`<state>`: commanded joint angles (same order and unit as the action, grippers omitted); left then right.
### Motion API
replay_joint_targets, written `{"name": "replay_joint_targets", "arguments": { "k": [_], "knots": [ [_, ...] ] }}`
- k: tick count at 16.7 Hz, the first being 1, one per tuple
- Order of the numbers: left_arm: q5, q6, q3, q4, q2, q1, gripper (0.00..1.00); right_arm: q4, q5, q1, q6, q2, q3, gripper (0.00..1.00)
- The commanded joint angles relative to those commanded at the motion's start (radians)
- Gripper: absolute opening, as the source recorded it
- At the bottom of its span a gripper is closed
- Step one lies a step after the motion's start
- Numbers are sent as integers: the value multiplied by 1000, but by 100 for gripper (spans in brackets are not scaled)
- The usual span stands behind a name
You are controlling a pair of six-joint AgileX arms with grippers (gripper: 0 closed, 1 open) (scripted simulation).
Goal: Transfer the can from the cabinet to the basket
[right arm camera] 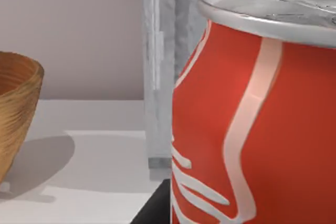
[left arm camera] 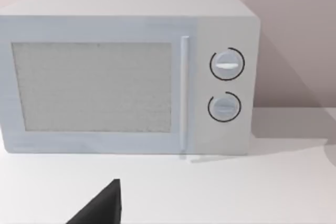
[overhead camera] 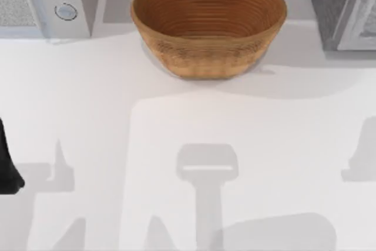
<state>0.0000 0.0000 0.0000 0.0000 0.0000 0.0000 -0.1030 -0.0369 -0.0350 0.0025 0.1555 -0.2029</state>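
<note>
The small red drink can (right arm camera: 252, 114) with white script and a silver top stands upright very close in front of the right wrist camera, right at the right arm's tool. A dark finger (right arm camera: 155, 208) edges in beside its base, and the right gripper is clenched on it. Just behind the can runs the pale grey door frame of the dark grey speckled cabinet (right arm camera: 160, 77), and farther off to one side sits the wide brown woven wicker basket (right arm camera: 16, 108).

From above, the basket (overhead camera: 208, 27) rests at the back middle of the white table (overhead camera: 176, 133), between the cabinet (overhead camera: 332, 4) at the right rear corner and a white appliance with two round knobs (overhead camera: 47, 1) at the left rear.

The left arm (overhead camera: 7, 163) (a dark shape at the table's left edge) faces the appliance (left arm camera: 126, 74), one dark finger (left arm camera: 100, 205) low before it; its grip cannot be judged.
</note>
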Motion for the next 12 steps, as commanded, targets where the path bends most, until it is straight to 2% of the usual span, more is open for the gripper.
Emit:
{"name": "replay_joint_targets", "arguments": {
  "k": [5, 12],
  "knots": [
    [0, 0, 0, 0, 0, 0, 100, 99, 35, 34, -2, -149, 196, 0],
    [0, 0, 0, 0, 0, 0, 100, 103, 32, 28, -1, -138, 201, 0]
  ]
}}
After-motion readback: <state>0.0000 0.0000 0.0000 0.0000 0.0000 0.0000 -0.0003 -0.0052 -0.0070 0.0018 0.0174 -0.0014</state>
